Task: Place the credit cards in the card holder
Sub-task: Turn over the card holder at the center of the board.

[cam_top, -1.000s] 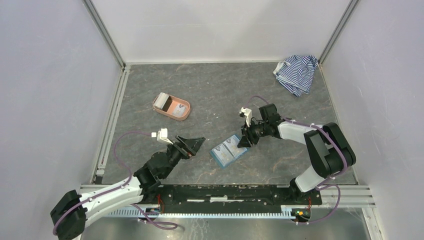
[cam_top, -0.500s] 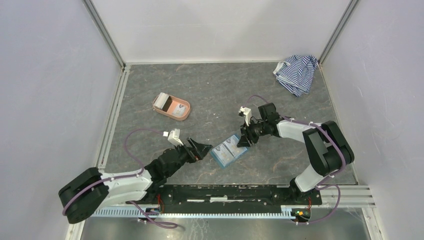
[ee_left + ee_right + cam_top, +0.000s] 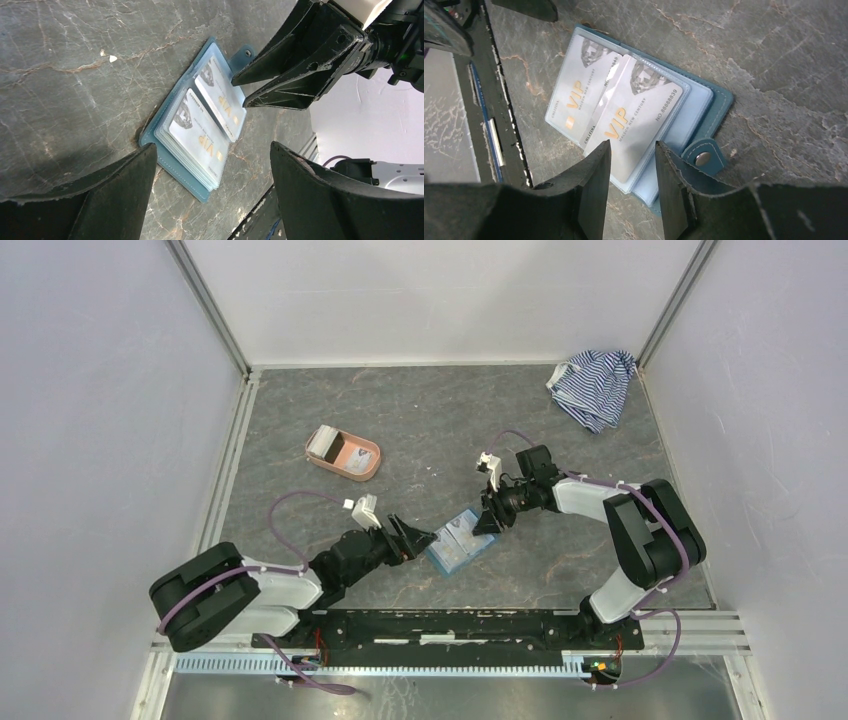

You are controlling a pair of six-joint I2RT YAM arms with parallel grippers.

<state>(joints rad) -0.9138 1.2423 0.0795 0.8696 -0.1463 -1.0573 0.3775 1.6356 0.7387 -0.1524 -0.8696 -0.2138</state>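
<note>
The teal card holder (image 3: 460, 544) lies open on the table, with two whitish VIP cards on its clear sleeves. In the right wrist view one card (image 3: 579, 95) sits on the left page. The other card (image 3: 639, 112) lies slanted over the right page, beside the snap tab (image 3: 701, 158). My right gripper (image 3: 632, 145) is open with a narrow gap, its jaws on either side of that card's near end. My left gripper (image 3: 213, 146) is wide open, low at the holder's (image 3: 175, 160) near-left edge and not touching it. The right gripper (image 3: 240, 90) also shows in the left wrist view.
A salmon-pink oval tray (image 3: 360, 462) stands at the back left, with a whitish-grey flat item (image 3: 322, 443) at its left end. A blue-and-white striped cloth (image 3: 592, 385) lies in the far right corner. The black base rail (image 3: 450, 625) runs along the near edge.
My left arm has reached to the right across the table, bringing its open gripper up to the card holder's left edge. The right gripper has stayed over the holder.
</note>
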